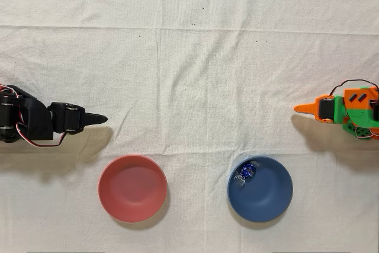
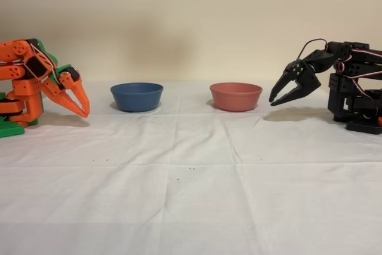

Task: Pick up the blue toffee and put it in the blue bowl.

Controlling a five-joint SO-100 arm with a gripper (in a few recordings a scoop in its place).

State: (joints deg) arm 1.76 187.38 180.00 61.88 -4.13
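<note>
1. Blue toffee [image 1: 248, 170] lies inside the blue bowl [image 1: 266, 197], close to the upper-left part of the wall in the overhead view. Its clear wrapper ends point toward the rim. In the fixed view the bowl wall hides it.

2. I judge that the task is done, because the candy rests fully inside the bowl and nothing touches it.

3. The orange arm's gripper [image 1: 303, 109] is well apart from the bowl, at the right edge of the overhead view and at the left in the fixed view. It is folded back and points down to the surface [image 1: 189, 75]. The fingers [image 2: 79, 103] are close together with a narrow gap or none, and they hold nothing.

4. The pinkish-red bowl [image 1: 132, 188] stands beside the blue one, apart from it, and it is empty. The black arm [image 1: 35, 122] is idle on the other side.

5. Little can go wrong from here. One risk is that the orange arm swings low over the bowl and pushes it, because the bowl looks light and may slide on the cloth. Then the toffee, which is near the wall, could roll or jump out.

6. Wrinkles in the cloth could also tip a pushed bowl.
</note>
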